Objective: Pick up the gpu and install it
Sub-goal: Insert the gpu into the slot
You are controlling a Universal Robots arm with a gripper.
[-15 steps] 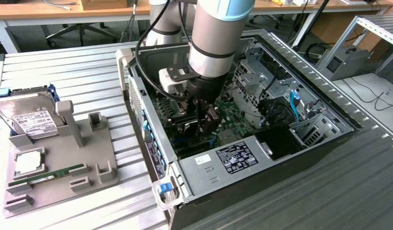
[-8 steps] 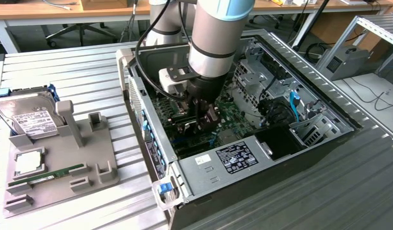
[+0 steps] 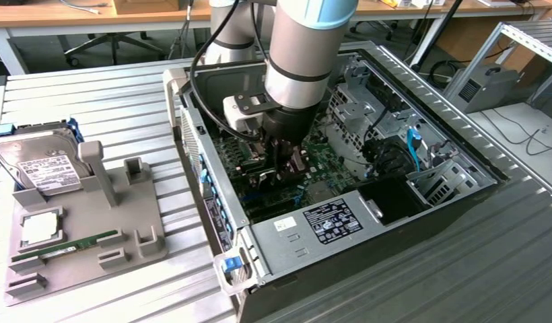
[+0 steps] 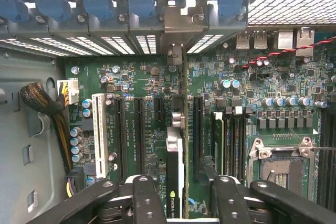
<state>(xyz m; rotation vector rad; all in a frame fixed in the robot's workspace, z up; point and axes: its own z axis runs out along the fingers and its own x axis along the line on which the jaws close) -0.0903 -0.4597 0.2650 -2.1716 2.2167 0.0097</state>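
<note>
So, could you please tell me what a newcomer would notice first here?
The robot arm reaching down into the open computer case. Inside, its gripper straddles the gpu, which stands on edge on the green motherboard. At the exterior view's left, a hard drive rests on a grey tray.

An open PC case (image 3: 348, 222) is seen lying on its side on a ribbed metal desk (image 3: 96, 94), motherboard (image 4: 252, 103) exposed inside. A white expansion slot (image 4: 98, 135) is seen beside black slots on the board, w/ an empty CPU socket (image 4: 281, 169) near the RAM slots. A gray parts holder (image 3: 87, 222) is placed at the exterior view's left, well apart from the case. A silver hard drive w/ white label (image 3: 42, 161) is propped at its far end; a green RAM stick (image 3: 65, 247) is laid near its front.
</note>
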